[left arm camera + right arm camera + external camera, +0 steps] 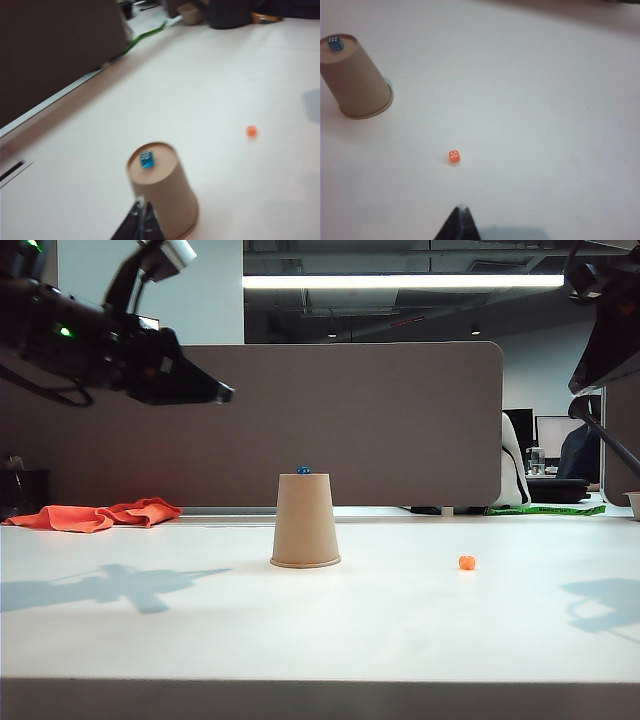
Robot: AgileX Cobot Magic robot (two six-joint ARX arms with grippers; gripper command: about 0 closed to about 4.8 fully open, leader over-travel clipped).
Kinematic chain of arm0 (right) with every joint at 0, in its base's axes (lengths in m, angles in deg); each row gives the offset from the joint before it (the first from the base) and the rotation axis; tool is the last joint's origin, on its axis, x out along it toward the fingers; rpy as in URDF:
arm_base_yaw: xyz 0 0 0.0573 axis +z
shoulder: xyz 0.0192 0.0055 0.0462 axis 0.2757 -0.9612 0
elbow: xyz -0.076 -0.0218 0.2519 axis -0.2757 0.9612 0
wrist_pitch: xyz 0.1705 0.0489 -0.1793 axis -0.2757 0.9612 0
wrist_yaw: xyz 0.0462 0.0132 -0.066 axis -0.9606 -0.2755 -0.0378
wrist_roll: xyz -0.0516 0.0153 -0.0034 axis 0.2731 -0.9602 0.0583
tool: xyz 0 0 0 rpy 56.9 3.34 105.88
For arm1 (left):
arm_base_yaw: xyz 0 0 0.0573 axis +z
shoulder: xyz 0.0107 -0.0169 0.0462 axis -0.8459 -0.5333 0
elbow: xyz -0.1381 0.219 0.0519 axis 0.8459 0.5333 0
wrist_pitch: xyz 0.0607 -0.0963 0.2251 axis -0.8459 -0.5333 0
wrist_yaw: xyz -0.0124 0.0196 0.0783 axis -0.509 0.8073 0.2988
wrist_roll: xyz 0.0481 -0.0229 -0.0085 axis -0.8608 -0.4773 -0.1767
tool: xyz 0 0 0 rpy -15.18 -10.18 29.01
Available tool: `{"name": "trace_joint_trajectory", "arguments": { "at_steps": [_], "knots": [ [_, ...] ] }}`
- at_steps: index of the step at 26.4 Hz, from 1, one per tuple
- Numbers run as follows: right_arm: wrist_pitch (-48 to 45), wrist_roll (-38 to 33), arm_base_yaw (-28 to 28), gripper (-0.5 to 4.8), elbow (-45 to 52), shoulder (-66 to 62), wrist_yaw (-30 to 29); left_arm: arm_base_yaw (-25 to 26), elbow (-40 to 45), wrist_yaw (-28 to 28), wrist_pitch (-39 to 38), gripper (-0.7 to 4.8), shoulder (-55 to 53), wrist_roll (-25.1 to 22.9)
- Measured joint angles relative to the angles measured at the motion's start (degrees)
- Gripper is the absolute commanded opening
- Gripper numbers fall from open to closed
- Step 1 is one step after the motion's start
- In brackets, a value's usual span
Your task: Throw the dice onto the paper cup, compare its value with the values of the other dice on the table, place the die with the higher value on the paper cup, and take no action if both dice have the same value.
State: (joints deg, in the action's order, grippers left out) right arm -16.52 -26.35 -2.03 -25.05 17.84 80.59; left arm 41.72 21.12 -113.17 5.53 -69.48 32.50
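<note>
While the blue die (147, 160) sits atop the upturned paper cup (305, 520), I am comparing pips with both claws clenched empty, left claw (142, 220) high at ten o'clock, right claw (461, 222) above the orange die (454, 156) at four o'clock on the bench (320, 630), which needs reading next.

I see the dice (303, 470) atop the upturned paper cup (305, 522) mid-bench (320, 640); the other dice (467, 562) lies to its right.
</note>
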Motion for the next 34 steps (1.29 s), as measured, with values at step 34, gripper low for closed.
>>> {"name": "trace_joint_trajectory", "arguments": {
  "at_steps": [34],
  "knots": [
    [0.13, 0.0, 0.22, -0.06, 0.07, -3.37, -1.29, -0.07, -24.04, -11.87, 0.13, 1.62, -27.8, -4.98]
  ]
}}
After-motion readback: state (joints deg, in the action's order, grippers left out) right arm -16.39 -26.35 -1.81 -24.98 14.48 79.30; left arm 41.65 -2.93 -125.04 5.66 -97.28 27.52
